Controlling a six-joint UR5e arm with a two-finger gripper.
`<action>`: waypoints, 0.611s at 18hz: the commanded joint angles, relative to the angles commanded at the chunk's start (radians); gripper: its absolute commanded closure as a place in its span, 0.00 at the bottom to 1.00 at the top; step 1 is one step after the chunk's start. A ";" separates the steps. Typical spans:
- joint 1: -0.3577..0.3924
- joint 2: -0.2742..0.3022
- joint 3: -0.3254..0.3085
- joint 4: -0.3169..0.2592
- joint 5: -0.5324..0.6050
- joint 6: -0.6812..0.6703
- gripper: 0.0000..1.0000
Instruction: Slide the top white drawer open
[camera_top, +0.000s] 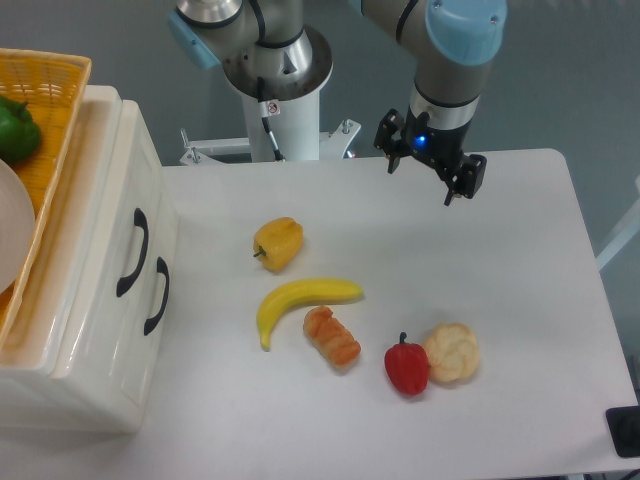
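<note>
The cream-white cabinet (95, 300) stands at the table's left edge, its front facing right. The top white drawer (118, 215) carries a curved black handle (134, 252) and sits flush with the cabinet front. Just below it, the lower drawer has its own black handle (157, 295). My gripper (427, 177) hangs over the far right part of the table, well away from the cabinet. Its fingers are spread open and hold nothing.
A yellow pepper (279, 243), a banana (300, 303), an orange pastry (332, 336), a red pepper (406, 367) and a pale bun (452, 352) lie mid-table. A wicker basket (50, 95) holding a green pepper (15, 128) sits on the cabinet. The robot base (278, 70) stands at the back.
</note>
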 joint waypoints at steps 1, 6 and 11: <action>0.000 0.003 -0.002 0.000 0.005 0.002 0.00; -0.005 0.005 -0.001 -0.005 0.014 -0.003 0.00; -0.002 -0.005 -0.031 0.002 0.008 -0.011 0.00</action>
